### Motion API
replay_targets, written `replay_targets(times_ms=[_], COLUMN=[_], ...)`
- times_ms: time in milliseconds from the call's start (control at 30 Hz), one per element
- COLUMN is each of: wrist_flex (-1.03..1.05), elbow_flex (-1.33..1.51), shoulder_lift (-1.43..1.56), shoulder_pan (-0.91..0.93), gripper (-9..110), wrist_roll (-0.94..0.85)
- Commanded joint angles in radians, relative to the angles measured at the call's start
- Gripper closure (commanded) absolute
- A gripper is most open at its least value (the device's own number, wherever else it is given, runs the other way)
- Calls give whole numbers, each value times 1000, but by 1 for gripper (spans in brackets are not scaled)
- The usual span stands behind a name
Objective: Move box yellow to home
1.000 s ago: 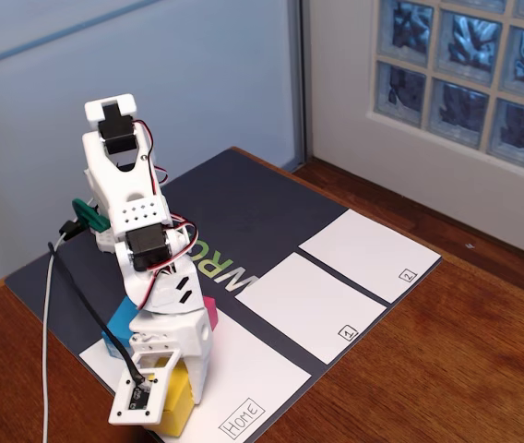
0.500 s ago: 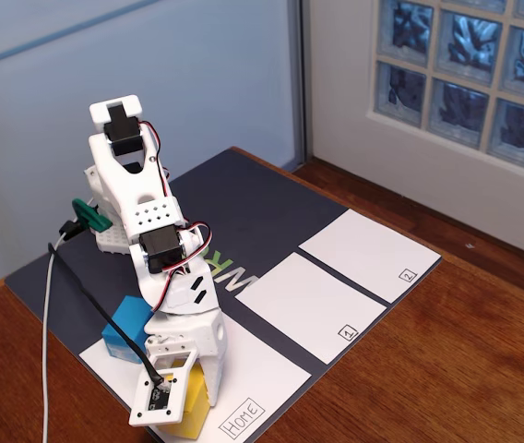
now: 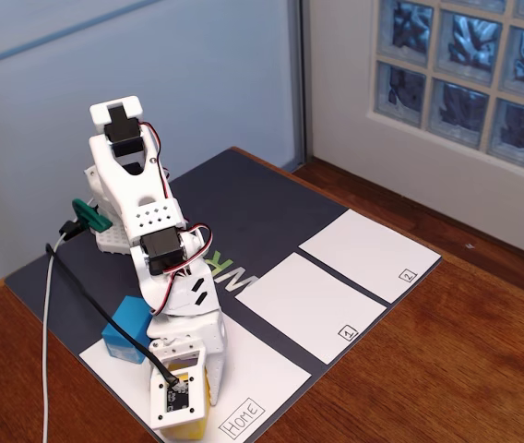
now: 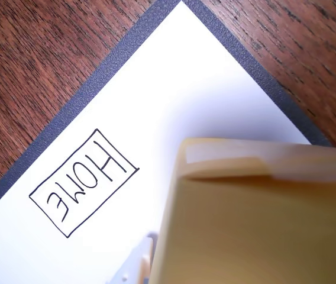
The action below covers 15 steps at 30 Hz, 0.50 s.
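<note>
Position: I have the arm folded low over the front corner of the home sheet [image 3: 262,374], with the end effector [image 3: 191,406] pointing down near the "HOME" label [image 3: 242,418].

Yellow box: the box yellow [image 4: 257,219] sits right under the wrist camera, filling the lower right of the wrist view. In the fixed view I only get yellow slivers around the camera board [image 3: 177,391].

Where it is: over the white paper of home, just beside the boxed label [image 4: 84,183]. I cannot tell whether it rests on the sheet or hangs just above it.

End effector state: I cannot tell. Only a pale finger tip [image 4: 137,263] shows beside the box, and nothing confirms clamping or release.

Why held this way: I judge the low, downward pose is for setting the box on the sheet rather than dropping it.

Look of the box: bright yellow paper wrap, flat faces, a folded flap edge along the top; blurred by closeness.

Neighbour: a blue block [image 3: 128,330] stands on the same sheet, near the arm, so I should lift away carefully.

Tabletop: dark mat [image 3: 262,198] on brown wood [image 3: 446,369].
</note>
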Motion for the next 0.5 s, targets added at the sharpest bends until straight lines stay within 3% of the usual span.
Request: replay_targets(times_ms=[0, 467], wrist_flex=[-9, 69], elbow_flex=[-35, -34], shoulder_lift=[46, 255], shoulder_pan=[6, 8], gripper=[67, 69], wrist_roll=[-9, -20])
